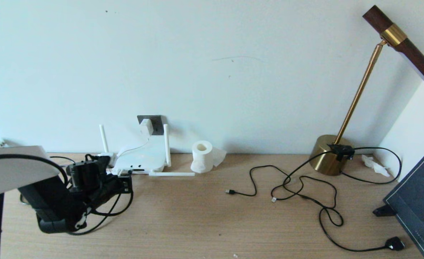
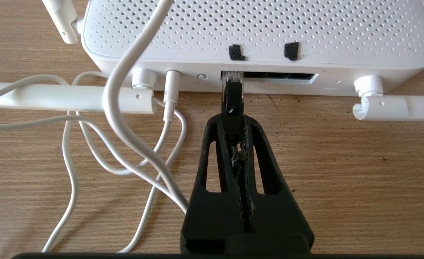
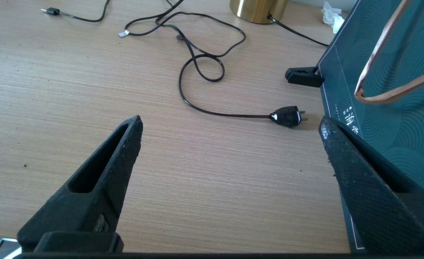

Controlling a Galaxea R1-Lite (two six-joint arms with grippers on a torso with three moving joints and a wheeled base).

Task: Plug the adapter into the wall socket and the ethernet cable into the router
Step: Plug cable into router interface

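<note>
The white router [image 1: 143,158] lies flat against the wall, with stick antennas standing up and folded out. Above it the white adapter [image 1: 146,126] sits on the dark grey wall socket [image 1: 156,124], and its white cord [image 2: 125,90] runs down to the router [image 2: 255,32]. My left gripper [image 2: 232,120] is shut on the black plug of the ethernet cable [image 2: 232,97]. The plug's clear tip is in the leftmost port on the router's front edge. The cable [image 1: 114,208] loops under my left gripper [image 1: 125,181]. My right gripper [image 3: 230,126] hangs open over bare table.
A toilet paper roll [image 1: 202,156] stands to the right of the router. A brass lamp base [image 1: 327,154] and its tangled black cables [image 1: 305,194], ending in a two-pin plug [image 3: 287,117], lie at the right. A dark green bag [image 3: 395,72] stands at the far right edge.
</note>
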